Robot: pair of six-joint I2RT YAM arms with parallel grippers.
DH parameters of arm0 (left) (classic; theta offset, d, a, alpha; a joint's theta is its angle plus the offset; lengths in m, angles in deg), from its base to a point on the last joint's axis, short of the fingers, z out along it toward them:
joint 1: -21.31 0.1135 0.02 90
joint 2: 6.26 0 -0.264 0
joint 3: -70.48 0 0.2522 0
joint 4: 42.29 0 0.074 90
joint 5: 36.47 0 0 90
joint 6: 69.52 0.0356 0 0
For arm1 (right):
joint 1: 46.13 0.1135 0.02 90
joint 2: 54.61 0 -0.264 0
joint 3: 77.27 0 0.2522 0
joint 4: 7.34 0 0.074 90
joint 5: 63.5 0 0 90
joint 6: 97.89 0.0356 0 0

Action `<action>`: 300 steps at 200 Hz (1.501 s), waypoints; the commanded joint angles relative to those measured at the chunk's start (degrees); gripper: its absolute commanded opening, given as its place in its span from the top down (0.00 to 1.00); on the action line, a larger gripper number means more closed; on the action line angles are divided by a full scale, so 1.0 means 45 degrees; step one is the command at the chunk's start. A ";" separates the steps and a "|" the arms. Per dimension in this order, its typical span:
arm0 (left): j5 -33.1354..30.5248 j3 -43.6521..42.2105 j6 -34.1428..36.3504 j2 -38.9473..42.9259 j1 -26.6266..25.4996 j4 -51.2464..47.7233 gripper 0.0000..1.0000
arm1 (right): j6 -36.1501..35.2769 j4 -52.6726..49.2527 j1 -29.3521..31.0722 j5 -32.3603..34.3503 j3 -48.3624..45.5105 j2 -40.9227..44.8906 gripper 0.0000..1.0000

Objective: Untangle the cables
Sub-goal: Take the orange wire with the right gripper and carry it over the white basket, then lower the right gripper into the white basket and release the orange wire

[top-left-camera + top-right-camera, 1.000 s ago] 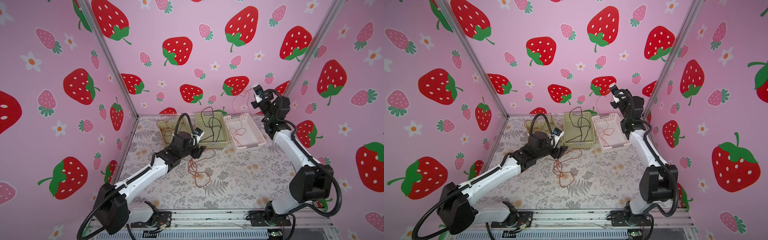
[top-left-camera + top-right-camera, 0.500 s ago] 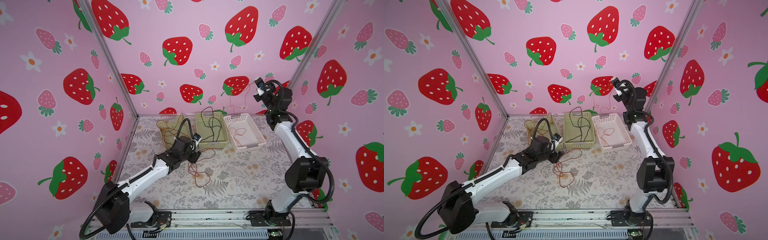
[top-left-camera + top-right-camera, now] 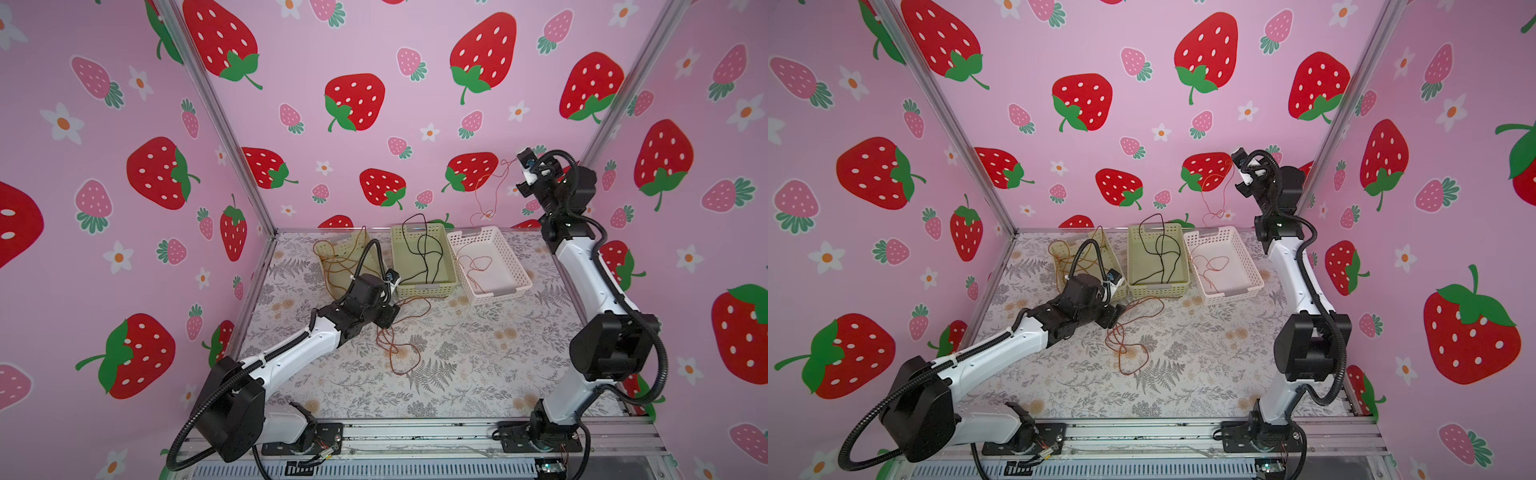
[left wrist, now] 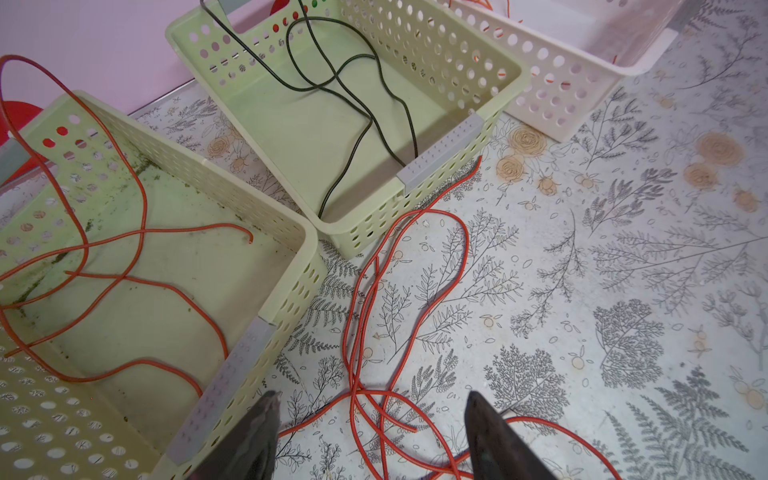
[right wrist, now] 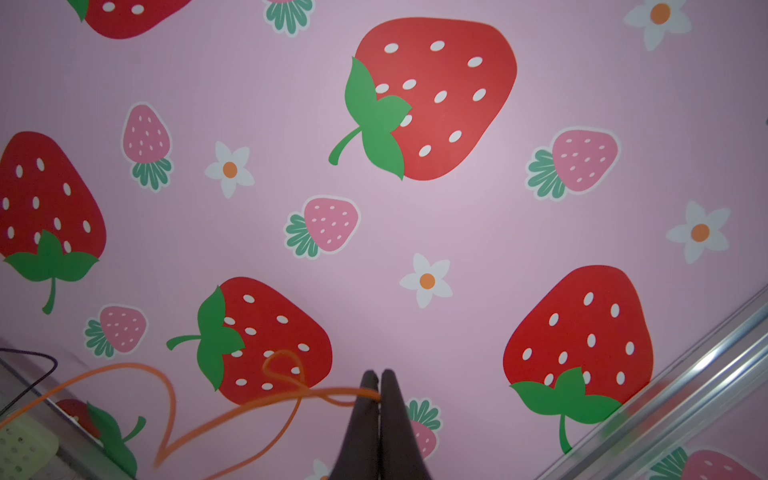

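Note:
A tangle of thin orange-red cables (image 3: 395, 345) (image 3: 1125, 345) lies on the floral table in front of the baskets. My left gripper (image 3: 388, 320) (image 4: 370, 415) hovers low over it, open, with the crossing strands (image 4: 374, 399) between its fingers and untouched. My right gripper (image 3: 518, 163) (image 3: 1234, 163) (image 5: 379, 380) is raised high by the back wall, shut on a thin red cable (image 5: 266, 405). That cable (image 3: 484, 195) dangles in loops above the white basket (image 3: 513, 266). More cables lie in the baskets: orange-brown (image 4: 124, 282), black (image 4: 353, 83), red (image 3: 473, 266).
Three perforated baskets stand in a row at the back: a yellowish one (image 3: 328, 251), a green one (image 3: 446, 266) and the white one. The pink strawberry walls and metal corner posts (image 3: 590, 137) close in around the raised right arm.
The right gripper has risen and moved toward the back wall, lifting the red cable higher. The left gripper has pulled back slightly from the green basket over the tangle.

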 commanded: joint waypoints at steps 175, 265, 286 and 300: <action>0.0272 0.0476 -0.0398 -0.1527 0.0035 -0.1332 0.27 | 0.2161 -0.1378 -0.0056 0.0834 -0.7654 0.1131 0.16; 0.0505 0.0719 -0.1529 -0.1446 0.0428 -0.1632 0.27 | 0.0672 -0.3587 0.1035 -0.0837 -0.4726 -0.3177 0.34; 0.0342 0.0697 -0.1492 -0.1078 0.0503 -0.1869 0.27 | 0.0646 -0.3221 0.1040 -0.1090 -0.4906 -0.3343 0.34; 0.0336 0.0753 -0.1489 -0.1009 0.0542 -0.2062 0.27 | 0.0861 -0.3157 0.1045 -0.1161 -0.4577 -0.3798 0.36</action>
